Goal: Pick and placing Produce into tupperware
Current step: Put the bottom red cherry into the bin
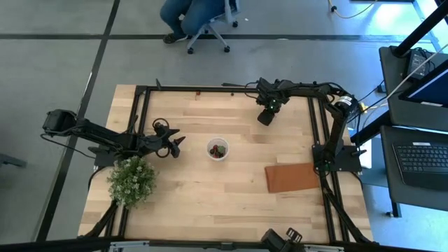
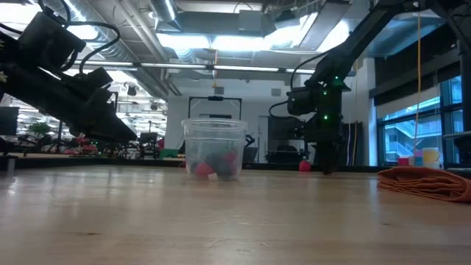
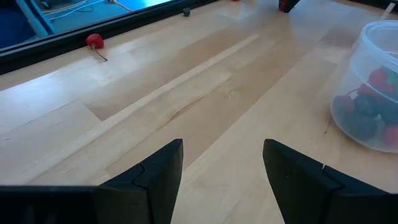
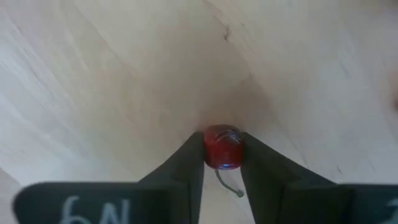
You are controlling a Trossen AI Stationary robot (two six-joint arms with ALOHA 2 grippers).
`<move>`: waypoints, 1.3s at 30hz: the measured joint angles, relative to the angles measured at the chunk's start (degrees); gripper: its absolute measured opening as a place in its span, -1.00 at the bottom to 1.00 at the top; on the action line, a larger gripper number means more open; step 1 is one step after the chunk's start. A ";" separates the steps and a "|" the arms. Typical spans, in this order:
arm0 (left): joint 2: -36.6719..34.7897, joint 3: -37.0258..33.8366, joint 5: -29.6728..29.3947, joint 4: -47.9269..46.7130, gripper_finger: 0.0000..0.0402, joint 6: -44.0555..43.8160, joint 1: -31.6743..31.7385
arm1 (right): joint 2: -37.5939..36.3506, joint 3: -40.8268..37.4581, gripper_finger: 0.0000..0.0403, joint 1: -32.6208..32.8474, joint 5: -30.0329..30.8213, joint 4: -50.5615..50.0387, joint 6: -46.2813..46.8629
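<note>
The translucent round cup (image 1: 218, 148) stands on its base mid-table with red and dark berries (image 3: 371, 104) in its bottom; it also shows in the low view (image 2: 213, 147). My right gripper (image 4: 222, 163) points down at the table's far right part (image 1: 266, 116) and is shut on one red berry. My left gripper (image 3: 222, 168) hovers open left of the cup (image 1: 172, 143), touching nothing. A loose red berry (image 3: 93, 41) and a dark one (image 3: 185, 11) lie by the far edge. My right gripper pinches a small red berry (image 4: 222, 148) between its two fingertips, coming from above and pointing down. The berry's thin stem (image 4: 229, 184) trails back between the fingers. The berry sits right at the tabletop; whether it is lifted clear cannot be told.
A leafy green bush with white flowers (image 1: 131, 180) stands at the table's near left, beside the left arm. A flat reddish-brown mat (image 1: 292, 177) lies near right. A black frame (image 1: 143, 112) borders the table. A person on a chair (image 1: 199, 17) sits beyond the far edge.
</note>
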 joint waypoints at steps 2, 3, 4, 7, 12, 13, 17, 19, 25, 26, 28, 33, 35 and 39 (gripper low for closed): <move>0.00 0.00 0.00 0.00 0.07 0.01 0.00 | -0.17 0.89 -0.59 0.71 0.22 -1.36 0.07; 0.00 0.00 0.00 0.00 0.07 0.01 0.02 | -0.30 1.46 -0.62 1.21 0.57 -2.41 0.10; 0.01 0.00 0.00 0.00 0.07 0.00 0.00 | -0.40 2.28 -0.65 1.81 1.14 -3.85 0.08; 0.00 0.00 0.00 0.00 0.07 0.01 0.00 | -2.19 6.37 -0.69 3.65 0.97 -6.32 0.05; 0.02 0.00 0.00 0.00 0.07 0.00 0.00 | -4.21 15.35 -0.66 7.64 0.39 -11.70 0.05; 0.00 0.00 0.00 0.00 0.07 0.00 0.02 | -4.61 17.77 -0.66 8.68 0.28 -12.57 0.05; 0.00 0.00 -0.01 0.00 0.07 0.00 0.00 | -4.88 27.65 -0.67 13.47 -0.04 -16.90 -0.18; 0.00 0.00 0.00 0.01 0.07 0.00 0.01 | -4.86 32.06 -0.67 16.35 -0.59 -17.02 0.00; 0.00 0.00 0.00 0.00 0.07 0.00 0.01 | -4.90 39.86 -0.67 25.14 -5.32 -11.79 -0.81; 0.00 0.00 0.00 0.01 0.07 0.01 0.00 | -4.90 40.14 -0.67 26.54 -6.11 -10.04 -1.29; 0.00 0.00 0.00 0.01 0.07 -0.01 0.01 | -4.90 40.00 -0.66 29.10 -7.82 -5.97 -1.63; 0.00 0.00 0.00 0.00 0.07 -0.05 0.01 | -4.15 36.81 -0.66 34.07 -9.45 3.64 -1.71; 0.02 0.00 0.00 0.00 0.07 -0.05 0.01 | -3.21 35.70 -0.66 35.34 -9.45 5.73 -1.70; 0.02 0.00 0.00 0.00 0.07 -0.07 0.00 | -0.83 33.49 -0.66 36.72 -9.45 7.79 -1.70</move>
